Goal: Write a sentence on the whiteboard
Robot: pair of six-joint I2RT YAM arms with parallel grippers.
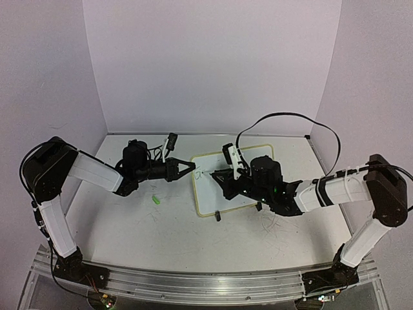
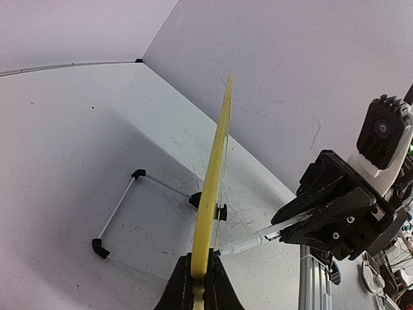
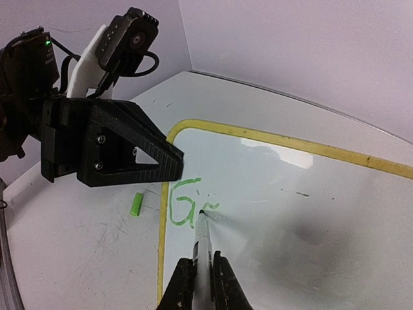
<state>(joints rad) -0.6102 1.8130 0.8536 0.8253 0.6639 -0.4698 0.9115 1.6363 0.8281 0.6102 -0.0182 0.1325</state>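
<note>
The whiteboard [image 3: 290,213] stands in the middle of the worktop [image 1: 129,232], a little toward the back wall, between the two arms. It rests on a thin wire stand [image 2: 119,206], so its face is raised off the worktop and not lying flat. The left fingers [image 2: 175,289] are pressed onto the yellow rim at the left edge of the board and hold it by a pinch. The right fingers [image 3: 182,284] are closed around a marker [image 3: 204,240], and its tip touches the board near the top left corner.

Of the sentence [image 3: 184,203] only a green "G" and the beginning of the next letter are there, so I judge the task is at its very start. A small green cap [image 3: 135,203] lies on the worktop just beside the board's left edge.

Several things could go wrong from here:
- The marker may press too hard. The board is held only at one edge and on a light stand, so it could turn or slide in the pinch, and the line would become crooked.
- The marker is thin and may slip between the right fingers, so the strokes would lose contact.
- The two hands are near each other at this corner and could bump.
- The right arm reaches across the board and could smear wet ink.
</note>
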